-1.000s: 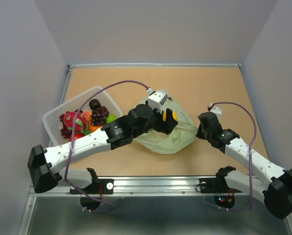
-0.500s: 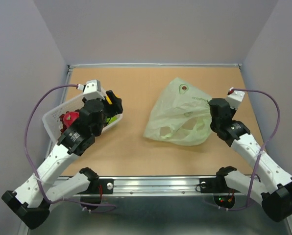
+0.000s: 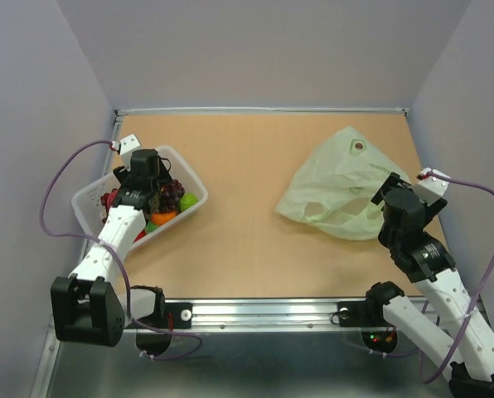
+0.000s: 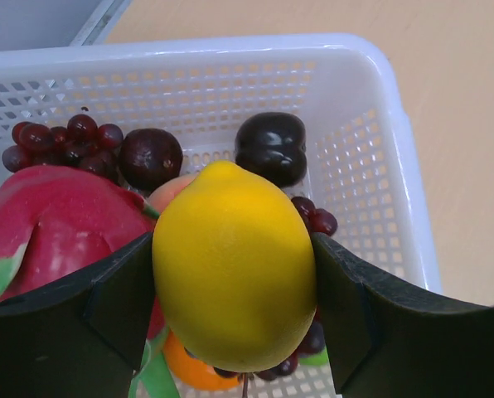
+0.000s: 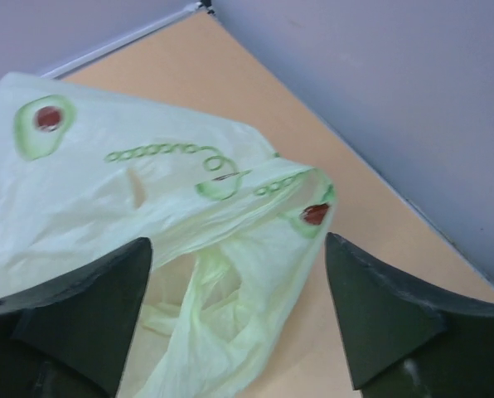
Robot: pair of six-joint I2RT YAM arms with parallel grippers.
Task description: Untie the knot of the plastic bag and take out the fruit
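Observation:
The pale green plastic bag [image 3: 338,186] lies flat and crumpled at the table's right, its handle strips [image 5: 193,307] loose. No knot is in view. My right gripper [image 3: 386,197] is open just beside the bag's near right edge, and the plastic lies between and beyond its spread fingers [image 5: 81,315] without being pinched. My left gripper [image 4: 234,290] is shut on the yellow lemon [image 4: 234,265] and holds it above the white basket [image 3: 89,199]. Below it sit other fruit: a pink dragon fruit [image 4: 56,215], a peach [image 4: 168,195] and an orange [image 4: 189,369].
The basket [image 4: 396,124] stands at the table's left edge by the wall and also holds a red grape bunch [image 4: 56,141] and two dark plums [image 4: 270,148]. The right wall [image 5: 380,99] rises close behind the bag.
My left arm has swung left with the lemon, from the bag to above the basket. My right gripper pulled the bag to the right and then opened, letting it go.

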